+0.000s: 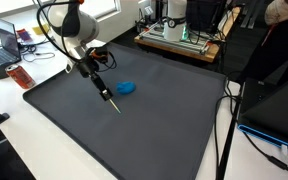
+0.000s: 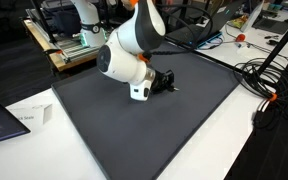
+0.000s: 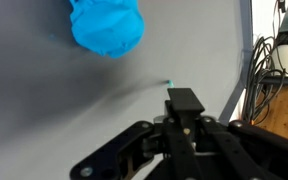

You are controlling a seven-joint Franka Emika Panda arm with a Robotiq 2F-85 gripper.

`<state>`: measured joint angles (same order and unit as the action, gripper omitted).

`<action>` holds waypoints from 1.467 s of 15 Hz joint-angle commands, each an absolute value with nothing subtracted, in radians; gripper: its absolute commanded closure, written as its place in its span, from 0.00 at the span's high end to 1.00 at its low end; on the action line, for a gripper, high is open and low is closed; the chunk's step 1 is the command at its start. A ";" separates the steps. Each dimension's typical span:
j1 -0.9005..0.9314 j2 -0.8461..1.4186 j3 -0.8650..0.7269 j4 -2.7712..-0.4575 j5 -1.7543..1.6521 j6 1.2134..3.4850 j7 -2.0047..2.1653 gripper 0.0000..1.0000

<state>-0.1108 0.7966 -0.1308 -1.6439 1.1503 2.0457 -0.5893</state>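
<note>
My gripper [image 1: 104,88] hangs low over a dark grey mat [image 1: 134,130]. It is shut on a thin light tan pen-like stick [image 1: 113,102] that slants down toward the mat. In the wrist view the closed fingers [image 3: 182,112] hold the stick, and its small green tip [image 3: 170,84] shows just beyond them. A crumpled blue object [image 1: 127,87] lies on the mat close beside the gripper; it is at the top of the wrist view [image 3: 106,25], apart from the tip. In an exterior view the arm's white body hides the blue object.
The mat [image 2: 184,110] covers a white table. A laptop [image 1: 2,50] and an orange item [image 1: 20,76] sit off one corner. A wooden platform stands behind the mat. Cables [image 2: 259,75] and a tripod leg lie at one side; papers [image 2: 29,118] lie on the table.
</note>
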 commanded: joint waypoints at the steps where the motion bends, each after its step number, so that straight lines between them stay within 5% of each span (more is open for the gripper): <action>1: -0.125 0.784 -0.111 -1.625 1.062 2.073 -0.543 0.03; 22: -0.355 0.668 -0.096 -1.644 0.942 1.914 -0.511 0.03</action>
